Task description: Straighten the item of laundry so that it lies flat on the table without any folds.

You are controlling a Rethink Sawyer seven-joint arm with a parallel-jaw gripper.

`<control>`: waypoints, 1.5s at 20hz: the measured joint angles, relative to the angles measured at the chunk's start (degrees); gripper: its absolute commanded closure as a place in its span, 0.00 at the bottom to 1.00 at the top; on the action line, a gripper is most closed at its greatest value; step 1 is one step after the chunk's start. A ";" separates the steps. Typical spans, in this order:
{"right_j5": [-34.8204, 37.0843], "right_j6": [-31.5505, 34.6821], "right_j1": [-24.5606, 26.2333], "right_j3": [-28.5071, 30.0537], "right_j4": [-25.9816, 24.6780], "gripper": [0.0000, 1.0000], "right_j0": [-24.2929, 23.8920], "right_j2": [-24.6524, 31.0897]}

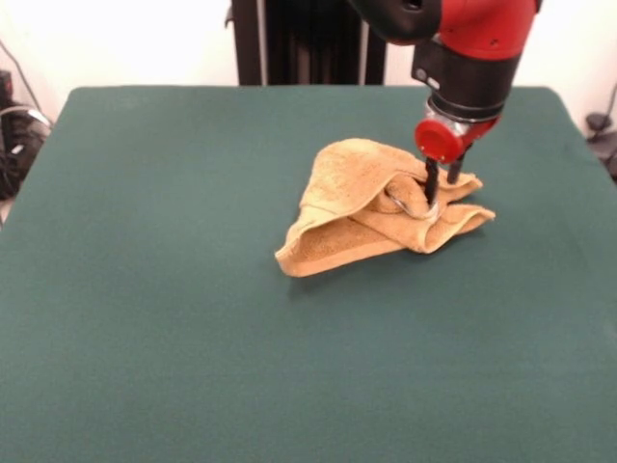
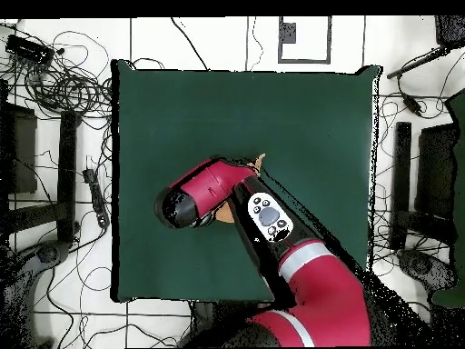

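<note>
1. While the towel (image 1: 371,207) is still bunched into a folded heap right of the table's centre in the front view, the gripper (image 1: 441,198) stands down in it at its right side, its two dark fingers (image 1: 431,183) close together with a fold of cloth seemingly pinched between them near a small grey tag (image 1: 398,202); I judge it a grasp, though the contact is partly hidden.
2. By my reading the step in hand is taking hold of a layer so it can be drawn out; nothing lies flat yet, so the task is early.
3. Next, the move calls for lifting only a little and pulling the held edge outward, away from the heap, so the layers peel apart rather than drag together.
4. From overhead, the arm (image 2: 227,195) covers nearly all of the towel; only a sliver shows at the arm's edge.
5. Around it, the table (image 1: 174,318) of dark green felt offers ample bare surface on every side.
6. Beyond the table, cables (image 2: 54,82) and dark stands (image 2: 400,182) lie on a pale floor.
</note>
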 measured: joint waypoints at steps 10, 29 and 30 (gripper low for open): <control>-0.02 0.00 -2.29 3.45 0.00 0.00 -4.25 0.84; 0.00 0.00 -3.81 5.98 -0.02 0.00 -7.14 1.09; 0.00 0.00 -3.81 5.98 -0.02 0.00 -7.06 1.09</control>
